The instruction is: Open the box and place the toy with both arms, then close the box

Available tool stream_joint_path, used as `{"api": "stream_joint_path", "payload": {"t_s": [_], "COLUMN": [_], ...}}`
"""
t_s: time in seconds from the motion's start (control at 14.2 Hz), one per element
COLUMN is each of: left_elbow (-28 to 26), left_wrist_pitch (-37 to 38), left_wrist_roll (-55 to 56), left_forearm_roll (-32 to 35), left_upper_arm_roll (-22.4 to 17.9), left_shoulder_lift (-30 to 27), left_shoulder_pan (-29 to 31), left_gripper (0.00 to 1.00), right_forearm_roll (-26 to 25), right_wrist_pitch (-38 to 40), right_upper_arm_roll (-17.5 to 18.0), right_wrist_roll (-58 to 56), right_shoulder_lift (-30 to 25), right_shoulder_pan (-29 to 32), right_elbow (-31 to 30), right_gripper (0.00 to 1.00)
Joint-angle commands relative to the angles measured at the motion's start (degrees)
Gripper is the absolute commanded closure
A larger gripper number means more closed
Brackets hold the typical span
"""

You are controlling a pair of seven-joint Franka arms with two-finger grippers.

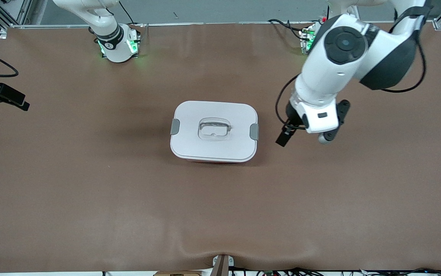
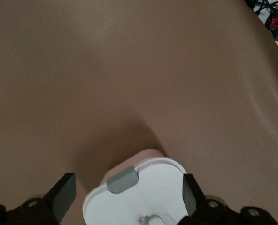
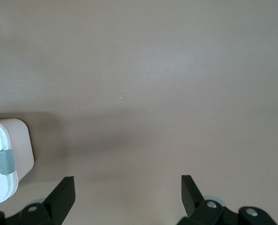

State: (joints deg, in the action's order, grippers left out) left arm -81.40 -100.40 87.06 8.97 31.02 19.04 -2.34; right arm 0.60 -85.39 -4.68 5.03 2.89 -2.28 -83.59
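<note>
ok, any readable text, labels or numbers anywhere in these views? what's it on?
None readable.
Right arm's base: a small dark mark on the black band, too small to read.
Left arm: faint lettering near the wrist joint, blurred.
Box lid: no print visible.
Wrist views: no text.

Brown mat (image 1: pixel 90 199) covers the table (rippled along one edge).

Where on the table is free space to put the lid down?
The brown table is bare between the box and the front camera's edge, and also from the box toward the right arm's end. It is crowded toward the left arm's end: the open left gripper hangs close beside the grey clip.
</note>
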Motion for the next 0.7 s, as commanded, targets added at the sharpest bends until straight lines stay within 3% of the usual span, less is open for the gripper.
{"api": "stream_joint_path", "payload": {"t_s": [0.0, 0.35, 0.63], "left_elbow": [-0.43, 3.69, 4.49], "left_wrist_pitch": [5.03, 16.36, 20.14], "left_wrist_roll": [-9.15, -31.12, -41.41], "left_forearm_roll": [-3.51, -6.41, -7.21], "left_upper_arm_roll": [0.44, 0.27, 0.18], "left_shoulder_lift": [-2.95, -4.01, -4.19], "left_shoulder_pan": [4.7, 11.91, 15.44], "left_gripper": [0.0, 0.0, 0.0], "right_forearm_roll": [0.37, 0.19, 0.01], "right_wrist_pitch": [0.93, 0.84, 0.49], "right_upper_arm_roll": [0.47, 0.2, 0.2], "right_wrist_roll": [0.07, -0.81, -4.5], "right_shoulder_lift": [-0.08, 0.18, 0.89], "right_shoulder_pan": [0.09, 1.4, 3.68], "right_elbow": [0.45, 0.36, 0.36], "right_gripper": [0.0, 0.0, 0.0]}}
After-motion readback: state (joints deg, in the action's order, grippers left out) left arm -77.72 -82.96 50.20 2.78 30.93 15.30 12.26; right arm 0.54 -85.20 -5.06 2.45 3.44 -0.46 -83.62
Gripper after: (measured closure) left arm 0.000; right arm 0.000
